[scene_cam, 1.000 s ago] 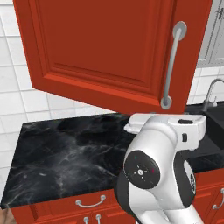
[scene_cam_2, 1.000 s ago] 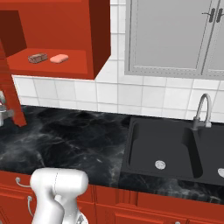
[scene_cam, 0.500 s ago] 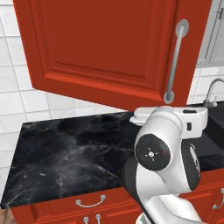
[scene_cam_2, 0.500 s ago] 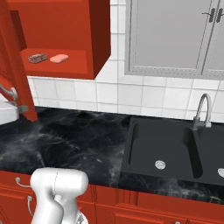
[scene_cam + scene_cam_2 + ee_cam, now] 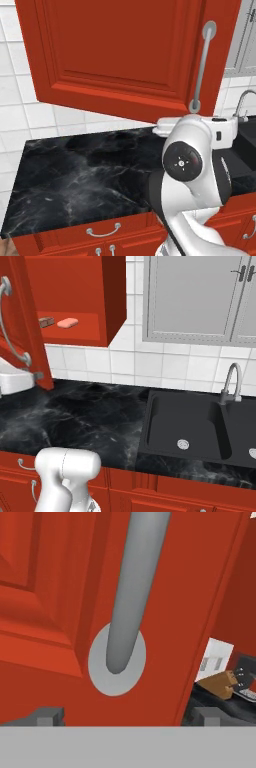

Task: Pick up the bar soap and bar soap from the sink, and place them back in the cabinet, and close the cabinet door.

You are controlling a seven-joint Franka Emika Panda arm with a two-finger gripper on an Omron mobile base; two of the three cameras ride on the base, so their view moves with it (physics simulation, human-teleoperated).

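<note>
I am swinging the cabinet door [image 5: 125,50] toward closed: over the last second its free edge has been coming across the right base view, and the door [image 5: 22,331] is now covering more of the cabinet [image 5: 85,301] opening than it did, with the silver bar handle [image 5: 12,331] showing at about nine o'clock. My arm has also been rising and rolling in the left base view, with the wrist tucked under the handle's lower mount [image 5: 195,106] at around three o'clock. In the hand view my gripper [image 5: 125,716] is sitting right against the door face, the handle [image 5: 132,587] running up toward twelve o'clock and its round base plate [image 5: 117,660] just above my fingertips [image 5: 47,716]; the tips are standing well apart with the plate between them, but I cannot tell whether they are touching anything. Both bar soaps [image 5: 60,322] are lying on the cabinet shelf at about ten o'clock in the right base view, the brown one [image 5: 46,321] just beside the pink one [image 5: 67,322], and the sink [image 5: 190,428] is holding no soap, so I judge only the door closing is left. I am finding no readable brand, label or writing anywhere.
</note>
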